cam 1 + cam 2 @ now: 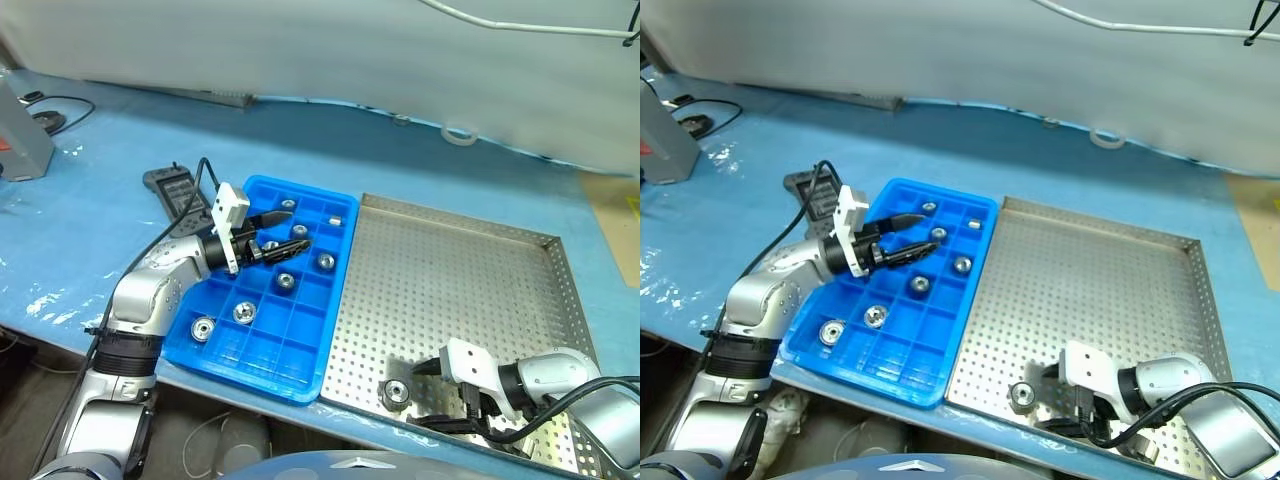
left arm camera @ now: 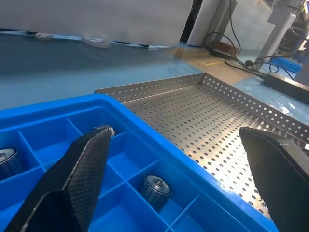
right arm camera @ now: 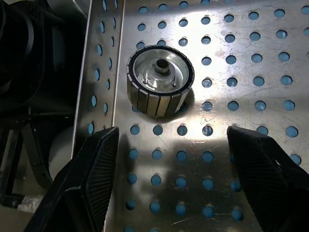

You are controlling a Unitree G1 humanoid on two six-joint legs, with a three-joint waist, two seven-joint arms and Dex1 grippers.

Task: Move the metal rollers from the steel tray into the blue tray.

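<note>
One metal roller (image 1: 396, 393) lies in the near left corner of the steel tray (image 1: 450, 270). My right gripper (image 1: 446, 385) sits low just to its right, open, and the roller (image 3: 160, 79) lies just beyond its fingertips, untouched. The blue tray (image 1: 262, 352) lies against the steel tray's left side, and several rollers (image 1: 326, 261) sit in its compartments. My left gripper (image 1: 284, 232) hovers level over the blue tray's far half, open and empty. In the left wrist view a roller (image 2: 155, 186) rests in a compartment between its fingers (image 2: 82, 174).
A dark grey handheld device with a screen lies left of the blue tray. A grey box (image 1: 22, 140) stands at the far left, and a tape roll (image 1: 460, 134) lies at the back. The near table edge runs just below both trays.
</note>
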